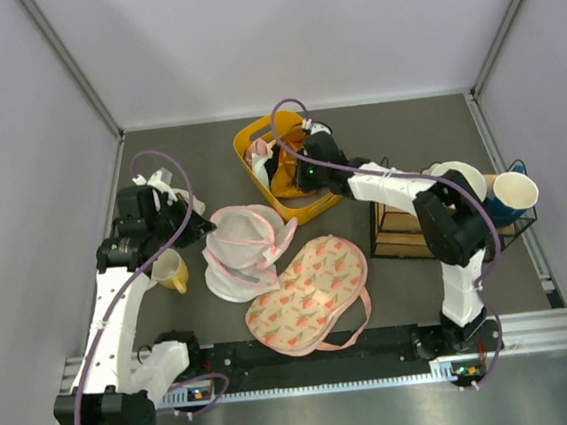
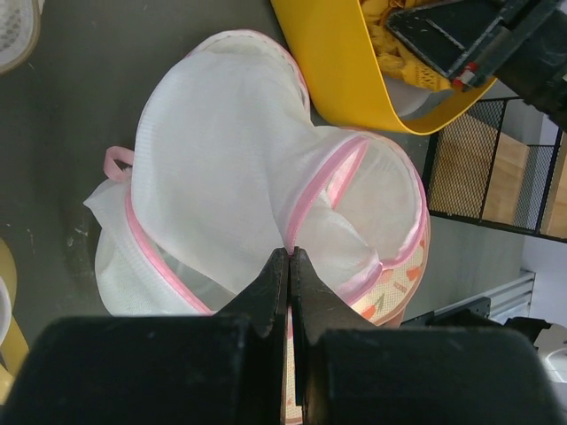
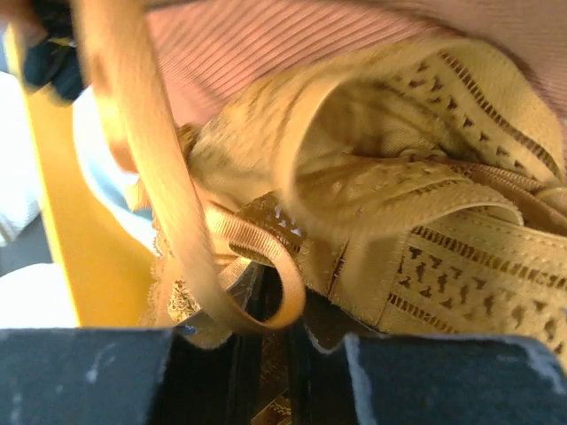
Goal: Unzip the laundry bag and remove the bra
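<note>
The laundry bag (image 1: 246, 244), white mesh with a pink zipper edge, lies mid-table with its two domes spread apart. My left gripper (image 1: 201, 226) is shut on a fold of its pink edge; in the left wrist view the gripper (image 2: 290, 253) pinches the laundry bag (image 2: 221, 150) at that seam. The mustard bra (image 1: 287, 182) is in the yellow basket (image 1: 252, 135). My right gripper (image 1: 281, 169) reaches into that basket. In the right wrist view the gripper (image 3: 279, 297) has its jaws nearly together with lace of the bra (image 3: 425, 221) between them, and a strap loops in front.
A flat cream pouch with red print (image 1: 307, 296) lies in front of the bag. A yellow mug (image 1: 172, 271) stands by the left arm. A black wire rack (image 1: 396, 232) and a white cup (image 1: 516, 192) are at the right. Pink ribbed cloth (image 3: 292, 53) lies behind the bra.
</note>
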